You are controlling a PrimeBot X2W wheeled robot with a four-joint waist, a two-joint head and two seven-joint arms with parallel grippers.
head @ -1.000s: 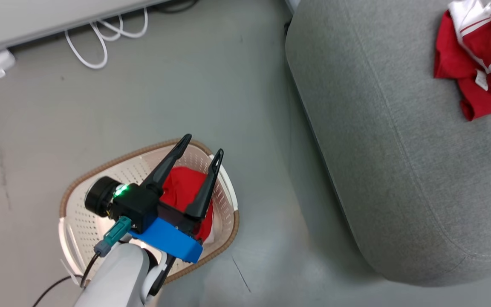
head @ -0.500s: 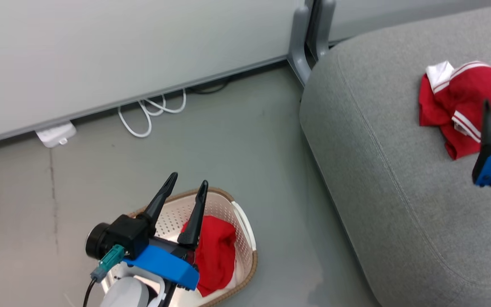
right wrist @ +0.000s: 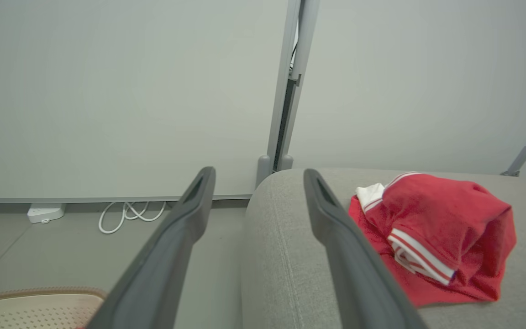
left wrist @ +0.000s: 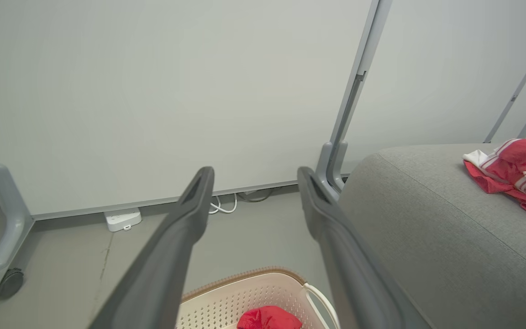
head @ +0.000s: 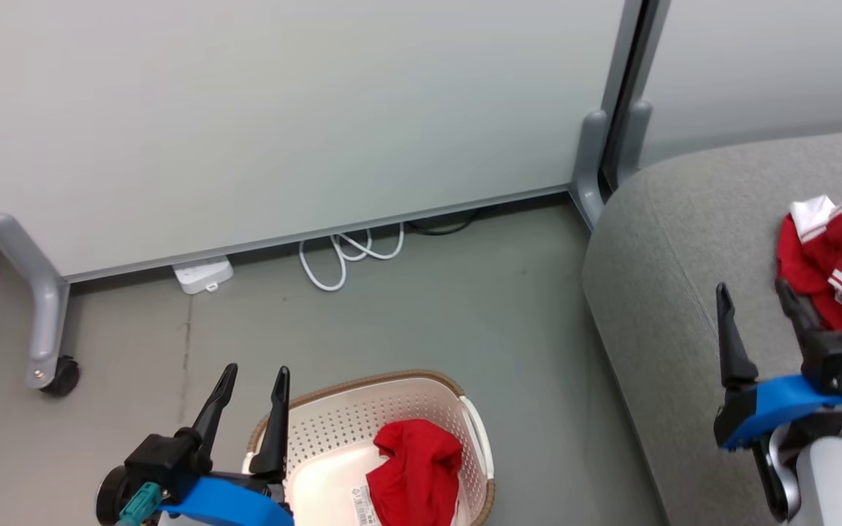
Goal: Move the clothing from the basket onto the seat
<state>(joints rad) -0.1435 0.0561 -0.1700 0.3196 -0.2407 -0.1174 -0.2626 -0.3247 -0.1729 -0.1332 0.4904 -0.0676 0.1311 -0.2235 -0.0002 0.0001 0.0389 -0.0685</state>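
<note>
A red garment with white striped trim [head: 841, 274] [right wrist: 436, 237] [left wrist: 516, 171] lies bunched on the grey seat [head: 684, 292] [right wrist: 290, 256] [left wrist: 427, 219] at the right. A second red garment [head: 414, 471] [left wrist: 270, 318] lies in the cream perforated basket [head: 333, 431] [left wrist: 244, 297] [right wrist: 25, 310] on the floor. My left gripper [head: 255, 374] [left wrist: 254, 176] is open and empty, raised beside the basket's left end. My right gripper [head: 753, 292] [right wrist: 258, 176] is open and empty above the seat, just left of the garment there.
A pale partition wall [head: 282, 109] runs behind, with grey metal posts [head: 596, 161]. A wheeled leg [head: 48, 336] stands at the left. A white power strip [head: 203, 275] and looped white cable [head: 348, 252] lie on the grey floor along the wall.
The head camera has tilted up, so the wall has come into view. The right gripper has come away from the garment on the seat, jaws spread. The left gripper has risen off the basket.
</note>
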